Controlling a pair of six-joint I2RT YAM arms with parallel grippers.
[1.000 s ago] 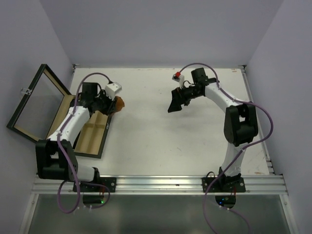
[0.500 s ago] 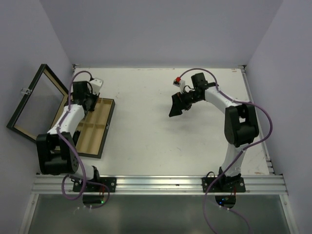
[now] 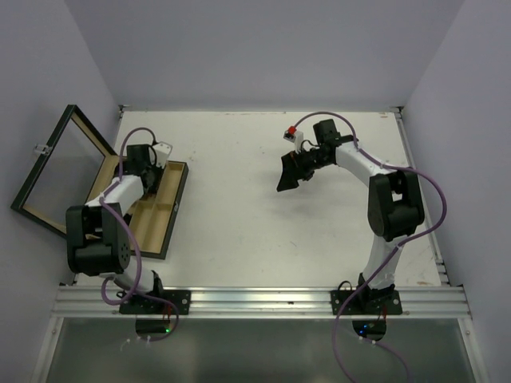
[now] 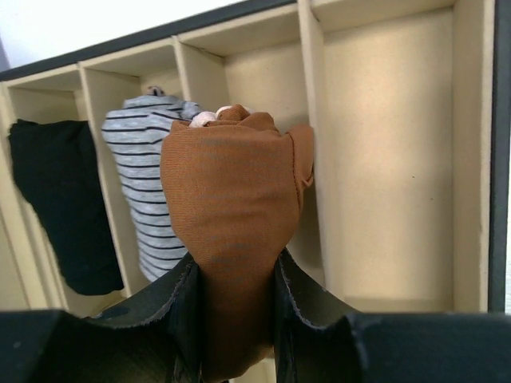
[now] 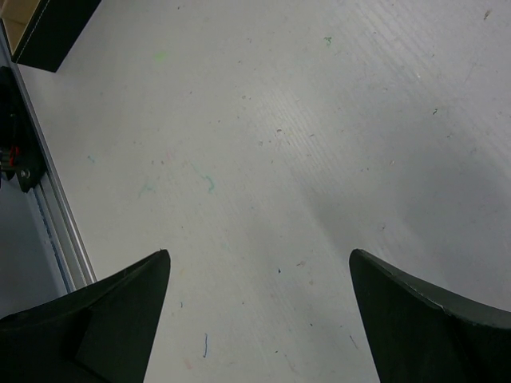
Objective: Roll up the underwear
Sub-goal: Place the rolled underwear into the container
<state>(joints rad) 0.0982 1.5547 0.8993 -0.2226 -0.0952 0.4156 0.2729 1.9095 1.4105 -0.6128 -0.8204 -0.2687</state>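
Since a second ago my left arm has swung in from the box's right edge, and its left end effector (image 4: 235, 279) now sits over the far end of the wooden box (image 3: 172, 209). The right arm has barely shifted. The left end effector is pinched narrow on the rolled orange-brown underwear (image 4: 231, 183), roll pointing into the box. Can't tell if it touches the bottom. The grey striped underwear (image 4: 140, 159) is in the compartment right beside it and looks to be touching it. The black underwear (image 4: 56, 191) is one compartment further. A thin divider (image 4: 311, 120) stands close to the roll on the other side. The glass lid (image 3: 60, 171) is hinged open to the left. The right end effector (image 5: 257, 255) is spread wide, holding nothing, hovering over the bare white counter (image 3: 255, 215) at far centre. Lilac walls (image 3: 263, 48), metal rail (image 3: 263, 299) at the near edge.
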